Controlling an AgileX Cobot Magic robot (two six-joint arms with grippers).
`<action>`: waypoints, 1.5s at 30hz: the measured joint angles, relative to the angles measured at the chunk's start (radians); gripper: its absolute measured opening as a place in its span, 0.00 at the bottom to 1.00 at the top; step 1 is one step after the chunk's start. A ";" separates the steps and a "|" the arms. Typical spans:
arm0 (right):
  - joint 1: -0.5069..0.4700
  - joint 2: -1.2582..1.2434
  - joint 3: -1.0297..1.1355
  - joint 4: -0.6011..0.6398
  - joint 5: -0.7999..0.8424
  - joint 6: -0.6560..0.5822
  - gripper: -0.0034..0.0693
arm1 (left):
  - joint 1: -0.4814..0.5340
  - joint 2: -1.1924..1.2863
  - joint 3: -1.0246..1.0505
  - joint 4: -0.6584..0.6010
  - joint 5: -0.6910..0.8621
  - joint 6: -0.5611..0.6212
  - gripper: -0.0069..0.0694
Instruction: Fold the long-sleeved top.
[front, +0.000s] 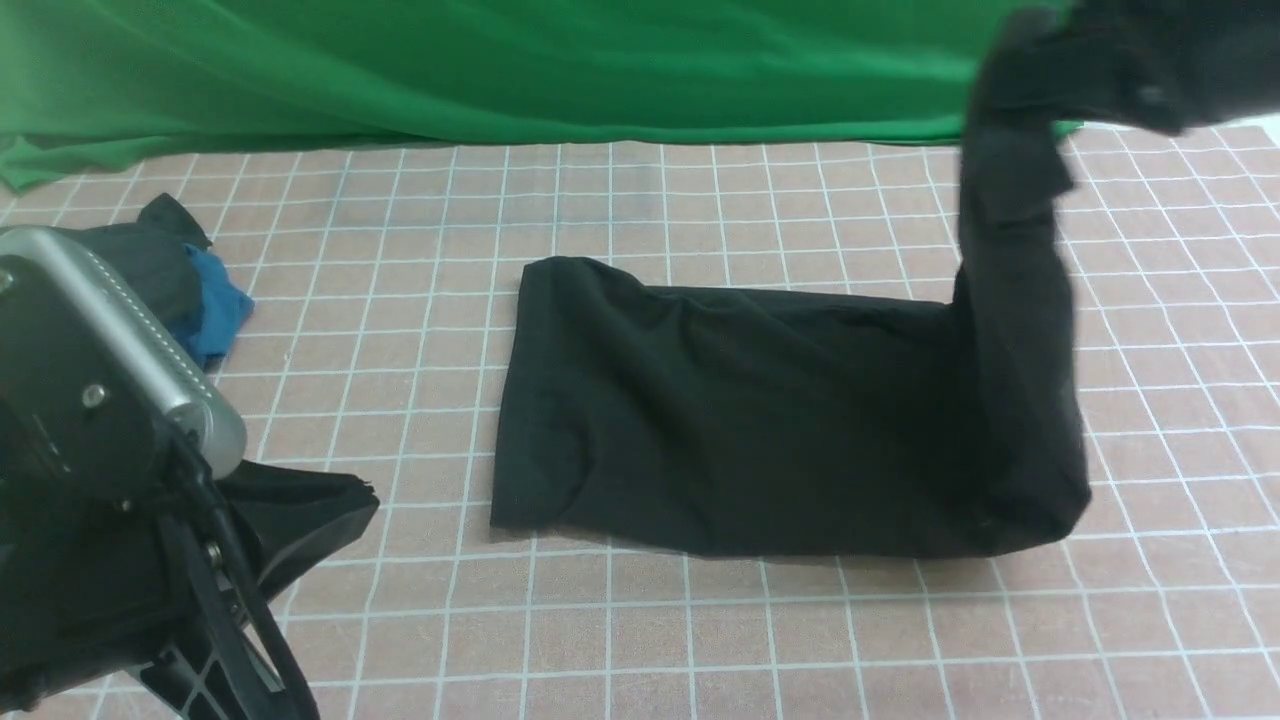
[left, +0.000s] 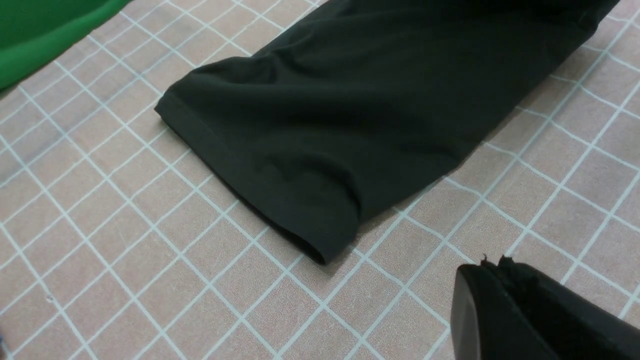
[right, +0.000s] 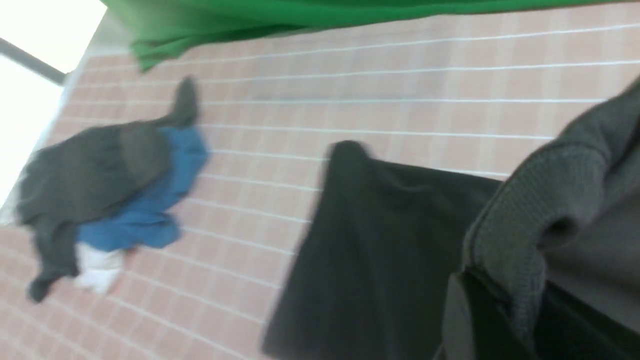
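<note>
In the front view, the long-sleeved top (front: 740, 420) lies narrowed on the worktop (front: 400, 300), one end hoisted beneath the right pincer (front: 1120, 70).

In the left wrist view, the left pincer (left: 500, 300) is pressed together, empty, beside the hem.

In the right wrist view, ribbed cloth is pinched; the crosswise fold appears unfinished.

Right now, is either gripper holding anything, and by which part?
Right gripper holds the black top by its ribbed neckline end, lifted. Left gripper holds nothing.

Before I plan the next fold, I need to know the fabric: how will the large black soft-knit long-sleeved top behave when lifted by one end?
Likely very floppy: the black soft-knit top hangs straight down from the right gripper in a limp column. Probably light, since a pinch at the ribbed edge holds it. It may drag rather than slide cleanly, as the rest stays flat on the gridded table.
</note>
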 joint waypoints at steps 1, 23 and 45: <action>0.022 0.018 -0.015 0.007 -0.009 -0.002 0.18 | 0.000 0.000 0.000 0.000 -0.001 0.000 0.11; 0.398 0.519 -0.333 0.097 -0.140 0.064 0.47 | 0.000 0.000 0.000 0.008 -0.005 0.000 0.11; 0.342 0.301 -0.176 -0.708 0.123 0.321 0.28 | 0.009 0.256 -0.009 0.108 -0.029 -0.287 0.12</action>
